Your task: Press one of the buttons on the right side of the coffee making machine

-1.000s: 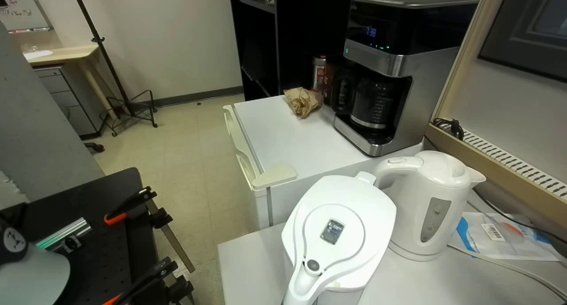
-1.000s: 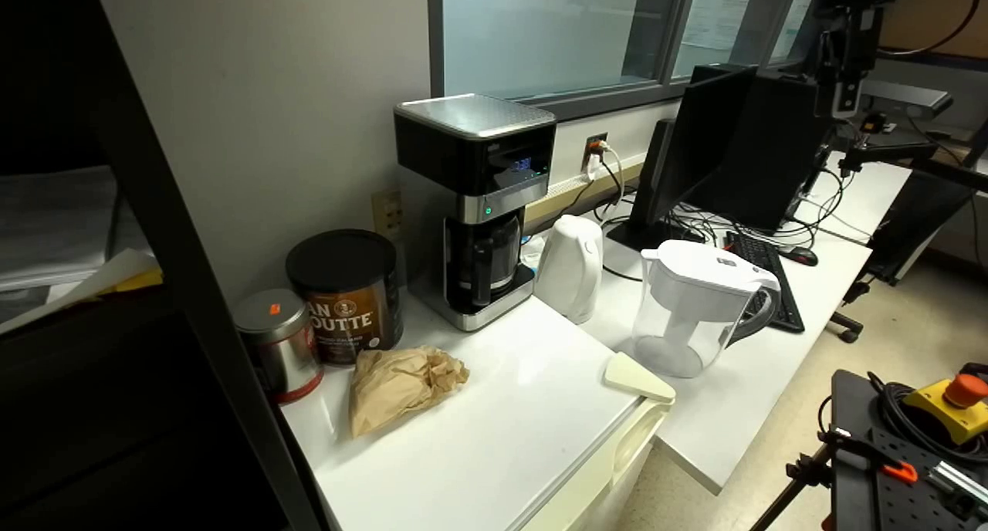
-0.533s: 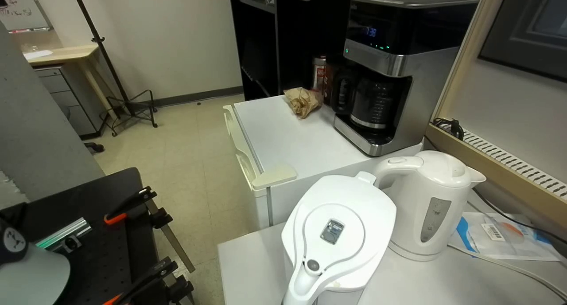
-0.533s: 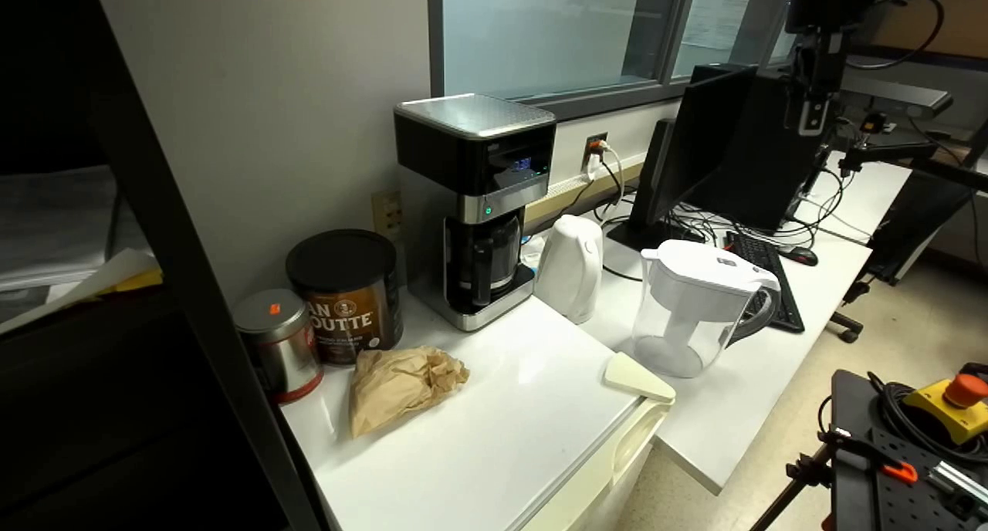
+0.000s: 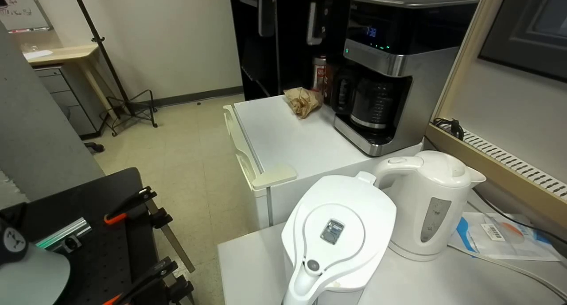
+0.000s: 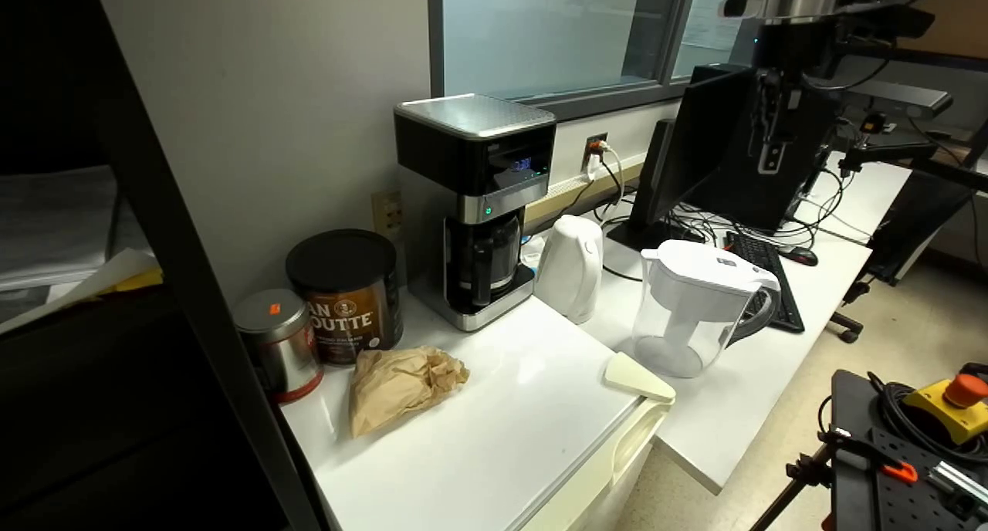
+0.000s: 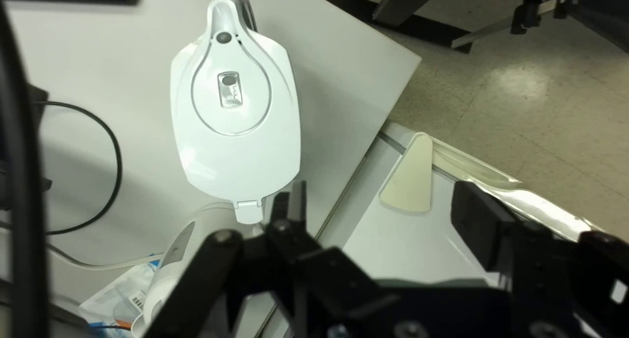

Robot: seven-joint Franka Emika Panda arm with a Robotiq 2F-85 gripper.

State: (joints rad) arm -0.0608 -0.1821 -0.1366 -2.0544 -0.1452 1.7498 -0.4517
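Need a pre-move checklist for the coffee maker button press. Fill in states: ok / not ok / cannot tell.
1. Drip coffee maker powered: ok; clock display is lit.
2. Carafe in the lower bay: ok.
3. End effector closed for pressing: not ok; it is open.
4. End effector at the panel: not ok; it hangs apart from the machine in both exterior views.
5. Target button identified: cannot tell; green indicators glow, but any lettering is too small to read.
6. Path clears filter pitcher and electric kettle: cannot tell; both show in the wrist view.
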